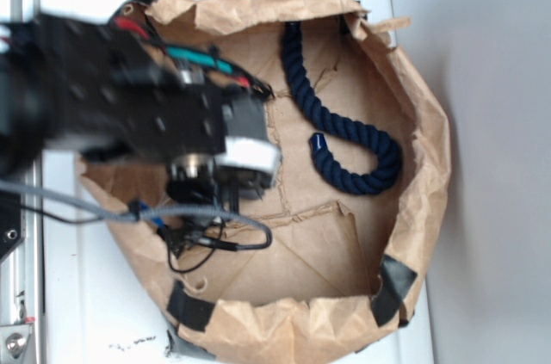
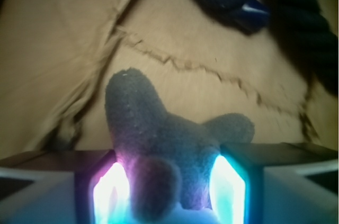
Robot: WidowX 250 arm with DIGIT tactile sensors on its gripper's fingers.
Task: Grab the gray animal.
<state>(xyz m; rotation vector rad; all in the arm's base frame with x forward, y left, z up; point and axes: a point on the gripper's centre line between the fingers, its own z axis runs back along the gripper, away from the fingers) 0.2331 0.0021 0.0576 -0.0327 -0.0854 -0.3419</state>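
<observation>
**K:** Gripper status: closed on the gray animal. Wrist view has both glowing pads pressed into the plush, left pad pink-white, right pad cyan-white. Fuzzy body fills the gap between them.

**M:** Where does the toy sit?

**K:** Low centre of the wrist view, between the pads, over the brown paper. Short nubby gray pile, soft rounded shape. One thick blunt lobe sticks up and away from the fingers, a smaller lobe points right, a round bump sits close to the lens. Whether it touches the paper or is off it, can't tell.

**M:** Exterior view?

**K:** Toy is hidden there. The black arm covers it, blurred, with a white ring at the wrist and red, teal and black wires along the top. Gray cable loops off to the left.

**M:** Surroundings?

**K:** Crumpled paper bag, opened flat into a shallow basin, rim folded up and ragged, black tape patches at the lower edge. Floor of it is creased, with a torn zigzag seam just beyond the toy. Navy rope, thick twisted strands, lies in a hook shape on the right half, well apart from the arm. One rope end is glossy, wrapped smooth. Bag rests on a white surface.
</observation>
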